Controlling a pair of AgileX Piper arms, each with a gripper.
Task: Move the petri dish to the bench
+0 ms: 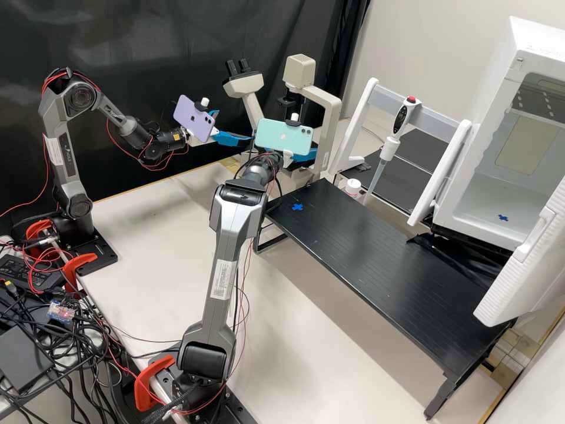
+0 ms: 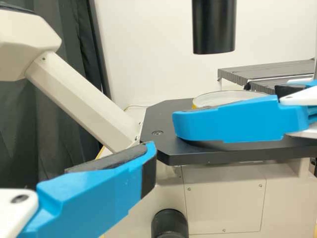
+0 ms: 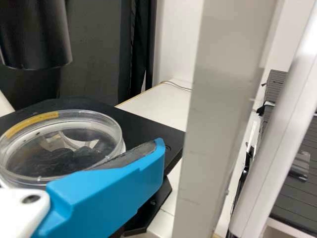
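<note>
One petri dish (image 3: 54, 161), one microscope (image 1: 331, 126), two phones (image 1: 282, 137).

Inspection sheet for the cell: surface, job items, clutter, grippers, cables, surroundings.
Surface: black bench carries a blue cross mark; no spill seen.
Job's things: petri dish sits on the microscope stage, so not on the bench.
Clutter: pipette and a small white-lidded pot at the bench's far side.
Grippers: left gripper open, near the microscope; right gripper beside the dish, contact unclear.
Cables: tangled black cables by the arm bases; thin red wires along the arms.
Surroundings: dark curtain behind; white chamber beside the bench, its door open.
</note>
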